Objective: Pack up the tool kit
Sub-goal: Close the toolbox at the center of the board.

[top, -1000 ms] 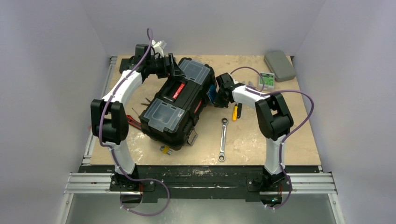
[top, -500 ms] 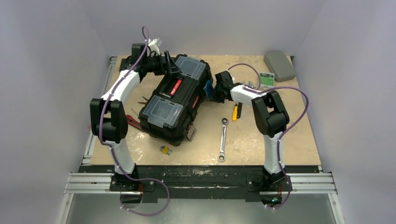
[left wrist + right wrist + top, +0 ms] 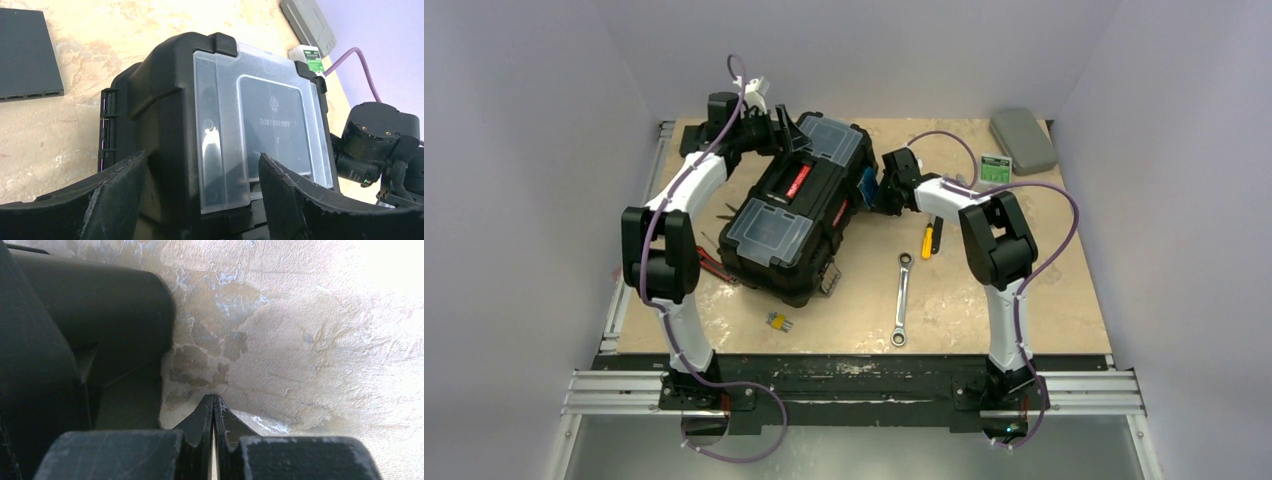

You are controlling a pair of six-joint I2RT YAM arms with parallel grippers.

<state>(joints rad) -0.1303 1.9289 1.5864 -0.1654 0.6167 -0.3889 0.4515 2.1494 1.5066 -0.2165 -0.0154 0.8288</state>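
Tool kit: black toolbox (image 3: 799, 215), closed, lying askew left of centre on the table (image 3: 1044, 260).
Left gripper (image 3: 200, 162): jaws wide, straddling the box's far end, with a clear-lidded compartment (image 3: 260, 125) between them. We cannot confirm contact.
Right gripper (image 3: 214, 399): tips pinched together, empty, low beside the box's right wall.
Ratchet wrench (image 3: 902, 300): loose nearby.
We judge it best to square the box gently, bearing on walls, not lids.

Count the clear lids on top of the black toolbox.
2. The far lid sits at the toolbox's back end, the near lid at its front end, red-labelled handle between them. None seems hidden.
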